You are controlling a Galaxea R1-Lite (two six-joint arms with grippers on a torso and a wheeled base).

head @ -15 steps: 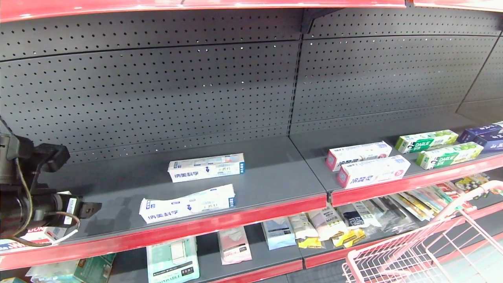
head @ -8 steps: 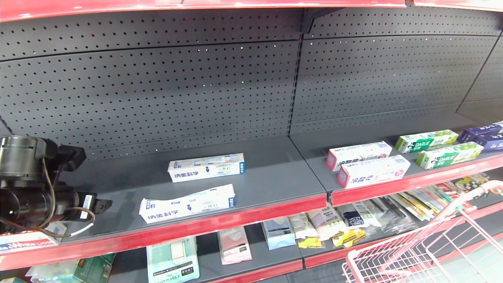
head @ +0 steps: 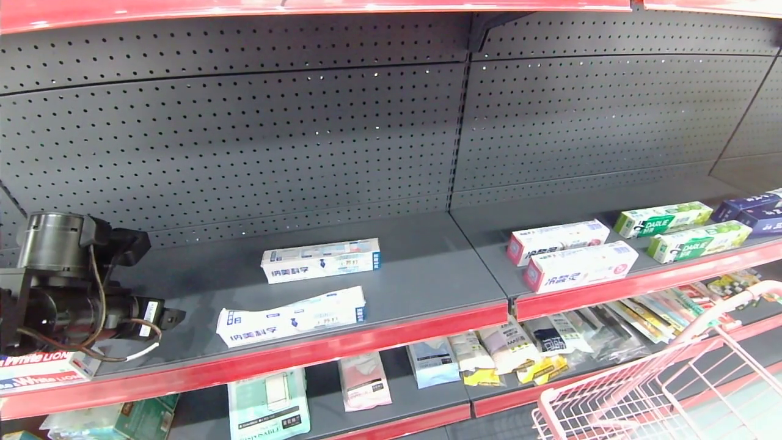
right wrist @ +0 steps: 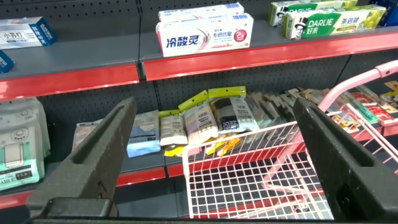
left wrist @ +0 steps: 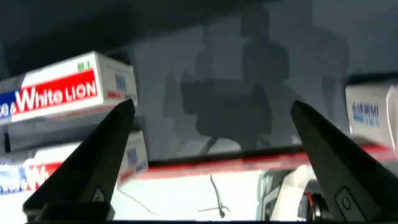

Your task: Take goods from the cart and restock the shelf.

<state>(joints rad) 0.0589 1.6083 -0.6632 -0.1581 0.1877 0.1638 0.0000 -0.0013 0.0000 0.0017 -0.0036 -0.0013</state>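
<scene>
— When checked from the head view, found the left gripper (head: 174,318) low over the left end of the shelf (head: 427,269), spread wide and gripping nothing.
— And the red-and-white box (head: 36,371)?
— Lay flat on the shelf, by the front lip, just beside that gripper toward the robot's left (next to the fingers, not between them). Ran lengthwise along the red edge. Looked already set down.
— So back to the cart (head: 647,397) for more?
— Judged so. Stood low and off to the right, well apart from the left gripper. Saw the right gripper (right wrist: 214,102) hanging above the pink basket, likewise wide open and bare. Nearer by far, so reckoned the better arm for the next pick.
— Anything to mind?
— Could not tell what goods waited in the basket.
</scene>
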